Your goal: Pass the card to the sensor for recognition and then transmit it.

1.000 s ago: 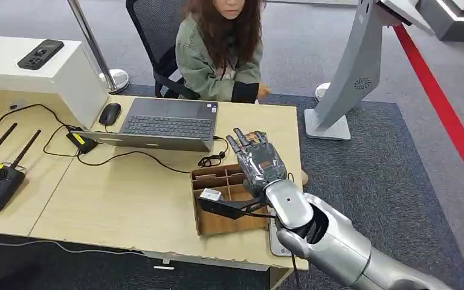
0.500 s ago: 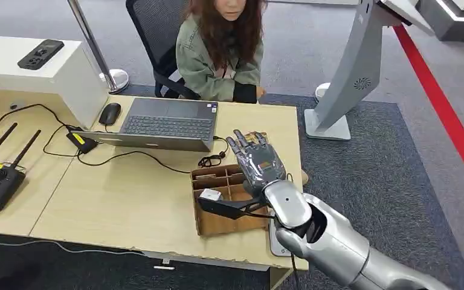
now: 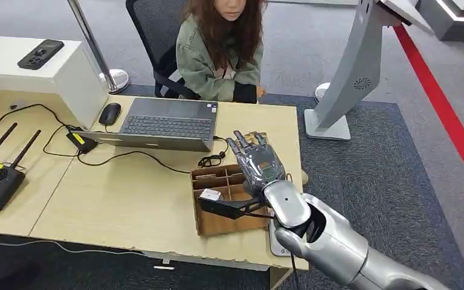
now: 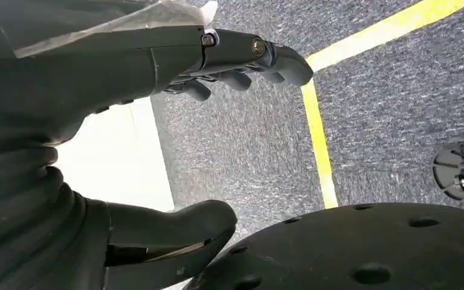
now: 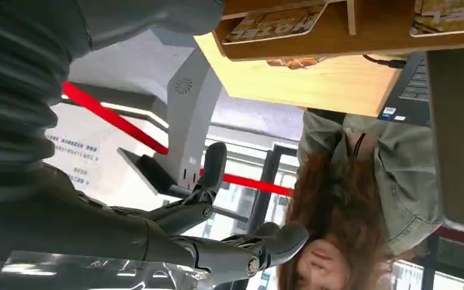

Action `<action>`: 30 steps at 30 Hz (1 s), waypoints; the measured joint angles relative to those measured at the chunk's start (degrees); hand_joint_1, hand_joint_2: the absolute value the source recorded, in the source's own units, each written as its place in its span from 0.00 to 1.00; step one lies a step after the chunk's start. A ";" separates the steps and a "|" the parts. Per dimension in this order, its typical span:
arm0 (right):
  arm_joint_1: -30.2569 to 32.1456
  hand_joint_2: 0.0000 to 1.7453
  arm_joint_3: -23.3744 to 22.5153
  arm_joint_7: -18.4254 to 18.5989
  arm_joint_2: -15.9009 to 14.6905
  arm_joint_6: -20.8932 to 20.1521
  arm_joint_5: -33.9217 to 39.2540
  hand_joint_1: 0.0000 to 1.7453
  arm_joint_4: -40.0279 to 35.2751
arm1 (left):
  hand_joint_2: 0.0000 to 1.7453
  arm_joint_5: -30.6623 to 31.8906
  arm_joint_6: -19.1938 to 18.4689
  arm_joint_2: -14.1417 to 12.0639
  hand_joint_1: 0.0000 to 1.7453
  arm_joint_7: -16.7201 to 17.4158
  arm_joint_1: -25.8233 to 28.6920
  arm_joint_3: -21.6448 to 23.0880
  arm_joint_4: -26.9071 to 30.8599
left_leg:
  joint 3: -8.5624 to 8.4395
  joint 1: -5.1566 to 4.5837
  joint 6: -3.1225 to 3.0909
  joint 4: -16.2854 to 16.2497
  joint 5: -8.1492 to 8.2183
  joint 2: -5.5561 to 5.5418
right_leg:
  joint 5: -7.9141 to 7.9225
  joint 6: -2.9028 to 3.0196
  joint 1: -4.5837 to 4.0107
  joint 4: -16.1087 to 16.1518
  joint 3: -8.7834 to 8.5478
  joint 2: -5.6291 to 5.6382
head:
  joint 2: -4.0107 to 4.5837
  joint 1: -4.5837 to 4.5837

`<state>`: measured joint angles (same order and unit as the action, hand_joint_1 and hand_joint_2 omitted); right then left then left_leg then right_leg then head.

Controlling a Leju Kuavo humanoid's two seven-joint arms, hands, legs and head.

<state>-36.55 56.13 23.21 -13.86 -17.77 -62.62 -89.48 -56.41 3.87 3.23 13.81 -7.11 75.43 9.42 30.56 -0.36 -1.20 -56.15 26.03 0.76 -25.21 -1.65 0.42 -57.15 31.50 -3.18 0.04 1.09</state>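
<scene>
The right robot hand point(image 3: 258, 162) has barely moved over the last second: it hovers above the far end of the brown wooden compartment box point(image 3: 217, 208) on the pale wooden desk point(image 3: 133, 193), fingers spread and holding nothing. The only shift is a slight settling of the silver forearm toward the box. In the right wrist view its fingers point(image 5: 241, 251) are apart and empty. Printed cards point(image 5: 275, 24) lie in the box compartments just under the palm, and a small white block sits on the black bracket at the wrist. So the pickup is not yet done; I judge the reach is pausing before descending. The left robot hand point(image 4: 157, 66) hangs by the floor, loosely open.
</scene>
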 joint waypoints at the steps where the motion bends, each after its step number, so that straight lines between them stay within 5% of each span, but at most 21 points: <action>1: 0.01 1.00 0.00 0.00 0.02 -0.04 0.09 0.07 0.17 | 1.00 0.00 0.00 0.00 0.00 0.07 0.00 0.00 0.00 | 0.00 0.00 0.00 0.00 0.00 0.00 | 0.00 0.00 0.00 0.00 0.00 0.00 | 0.00 0.00; 28: 0.22 1.00 -0.20 1.95 2.36 2.47 2.05 0.10 7.32 | 1.00 -0.28 -0.09 0.13 0.00 0.57 -0.02 0.00 -0.02 | 0.02 0.00 0.00 0.00 0.00 0.00 | 0.00 0.00 0.00 0.00 0.02 0.00 | 0.00 0.00; 29: 0.22 1.00 -0.22 2.06 2.49 2.47 2.27 0.10 7.56 | 0.00 -0.37 -0.09 0.13 0.00 0.57 -0.01 0.00 -0.02 | 0.02 0.00 0.00 0.00 0.00 0.00 | 0.00 0.00 0.00 0.00 0.02 0.00 | 0.00 0.00; 30: 0.21 1.00 -0.28 2.10 2.60 2.45 2.40 0.10 7.82 | 0.00 -0.42 -0.09 0.13 0.00 0.61 -0.02 0.00 -0.02 | 0.02 0.00 0.00 0.00 0.00 0.00 | 0.00 0.00 0.00 0.00 0.02 0.00 | 0.00 -0.02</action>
<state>-36.34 55.84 25.31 -11.26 -15.32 -60.22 -81.66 -56.83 3.78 3.37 14.42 -7.13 75.43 9.40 30.57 -0.36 -1.20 -56.15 26.03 0.76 -25.21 -1.65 0.41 -57.15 31.52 -3.18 0.04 1.07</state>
